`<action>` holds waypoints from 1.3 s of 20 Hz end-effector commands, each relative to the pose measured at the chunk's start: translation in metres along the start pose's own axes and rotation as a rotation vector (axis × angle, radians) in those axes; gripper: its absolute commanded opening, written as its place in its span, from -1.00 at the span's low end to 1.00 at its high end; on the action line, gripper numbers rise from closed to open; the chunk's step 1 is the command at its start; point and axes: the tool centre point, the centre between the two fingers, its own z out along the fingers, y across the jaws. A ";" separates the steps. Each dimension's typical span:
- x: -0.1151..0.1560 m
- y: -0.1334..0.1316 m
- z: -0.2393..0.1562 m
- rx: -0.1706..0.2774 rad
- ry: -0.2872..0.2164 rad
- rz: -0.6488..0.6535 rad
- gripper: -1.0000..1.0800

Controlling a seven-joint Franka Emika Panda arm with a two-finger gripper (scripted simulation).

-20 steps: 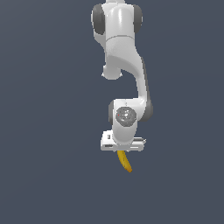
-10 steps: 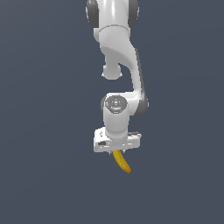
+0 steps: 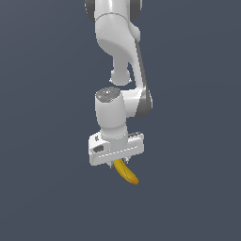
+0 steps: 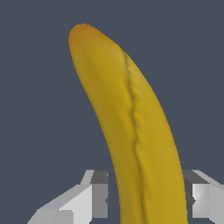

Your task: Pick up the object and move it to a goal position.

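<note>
The yellow banana [image 3: 127, 173] hangs from under the white hand of my arm in the exterior view, its free end pointing down and toward the exterior view's right. My gripper [image 3: 120, 162] is shut on the banana's upper end; the fingers are mostly hidden under the hand. In the wrist view the banana [image 4: 131, 127] fills the middle of the picture, its orange-brown end away from the hand, and sits between my two grey fingers [image 4: 99, 192], which press on it from both sides. The gripper [image 4: 146, 194] holds it in the air, above the plain dark grey ground.
Only the arm's white links [image 3: 117, 42] and a uniform dark grey background show. No goal marker, table edge or other object is in view.
The arm has swung the hand a little toward the exterior view's left and slightly up, the banana carried along in the closed gripper. The wrist has turned somewhat.
</note>
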 end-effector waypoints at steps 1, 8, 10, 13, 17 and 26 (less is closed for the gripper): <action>0.008 0.007 -0.013 0.005 0.043 -0.037 -1.00; 0.023 0.025 -0.044 0.023 0.144 -0.130 -1.00; 0.027 0.029 -0.052 0.028 0.171 -0.154 -1.00; 0.032 0.036 -0.065 0.035 0.211 -0.191 -1.00; 0.039 0.044 -0.082 0.045 0.264 -0.238 -1.00; 0.052 0.062 -0.120 0.069 0.380 -0.343 -1.00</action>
